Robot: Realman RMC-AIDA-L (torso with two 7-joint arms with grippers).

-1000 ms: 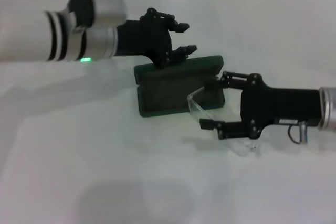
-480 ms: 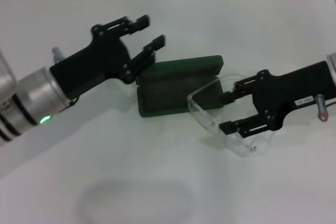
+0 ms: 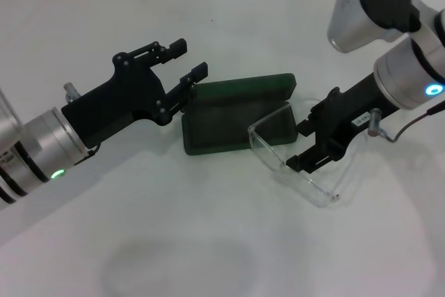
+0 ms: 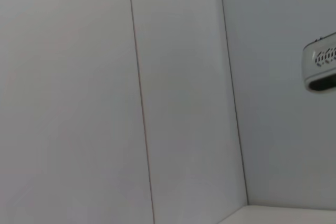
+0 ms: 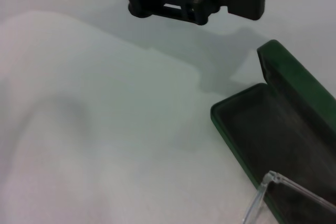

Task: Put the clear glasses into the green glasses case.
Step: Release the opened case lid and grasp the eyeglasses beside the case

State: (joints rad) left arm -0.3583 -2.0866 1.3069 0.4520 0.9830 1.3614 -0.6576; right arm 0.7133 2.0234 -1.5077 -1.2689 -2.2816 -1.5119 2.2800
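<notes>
Closing on clear glasses (image 3: 292, 161), right claw (image 3: 304, 145) still part open; left claw (image 3: 186, 58) spread above matte case (image 3: 233, 119).

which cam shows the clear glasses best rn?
Head view: the whole frame of the clear glasses shows, one end over the open green case, with the right gripper at them. The right wrist view catches only one corner at the case edge. The left wrist view shows mostly wall.

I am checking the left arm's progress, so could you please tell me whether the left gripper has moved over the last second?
Yes. The left gripper has swung from above the green case's raised lid to beside the case's left end, jaws open.
</notes>
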